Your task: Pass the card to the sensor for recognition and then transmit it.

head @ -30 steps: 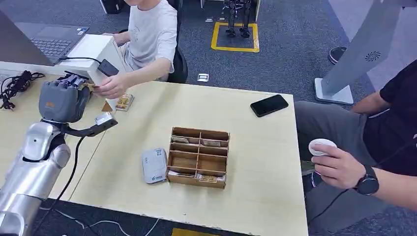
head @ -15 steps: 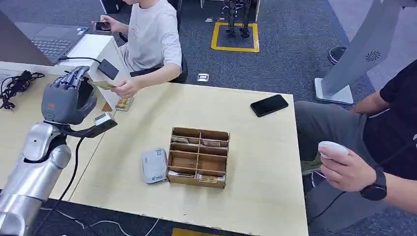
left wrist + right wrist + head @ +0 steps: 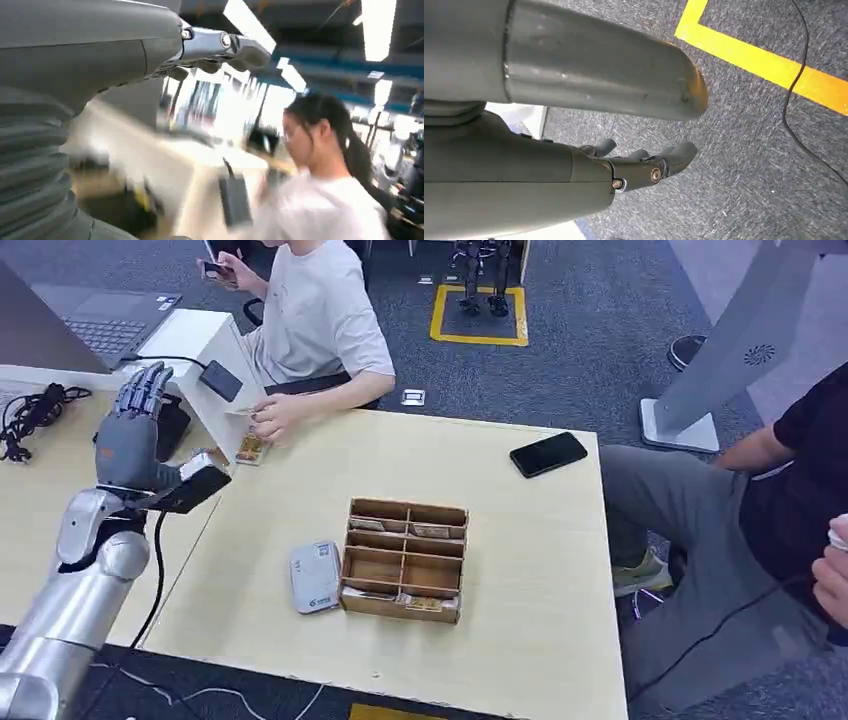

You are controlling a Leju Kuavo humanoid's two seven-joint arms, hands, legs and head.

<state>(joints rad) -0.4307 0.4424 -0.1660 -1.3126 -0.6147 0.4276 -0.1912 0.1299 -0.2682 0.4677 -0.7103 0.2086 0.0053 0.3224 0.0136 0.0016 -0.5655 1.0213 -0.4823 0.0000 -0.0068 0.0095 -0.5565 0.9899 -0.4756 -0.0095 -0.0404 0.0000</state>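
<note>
My left hand (image 3: 130, 435) is raised over the left desk with its fingers spread upward and nothing in it. It stands left of the black sensor (image 3: 220, 380), which is fixed to a white box (image 3: 190, 340). A seated person's hand (image 3: 275, 418) holds the small card (image 3: 243, 411) at the table's far left corner, above a little stack of cards (image 3: 250, 448). In the left wrist view my left hand (image 3: 215, 47) is sharp, with the sensor (image 3: 235, 200) and the person beyond it. My right hand (image 3: 644, 162) hangs over grey carpet, loosely extended and empty.
A wooden compartment box (image 3: 405, 558) with cards stands mid-table, a white device (image 3: 314, 577) to its left. A black phone (image 3: 547, 453) lies at the far right. A laptop (image 3: 100, 325) and cables (image 3: 30, 410) sit on the left desk. A second person sits at the right edge.
The person took the card from my left hand and drew it back to the table corner. My left hand let go, spread its fingers and turned.
</note>
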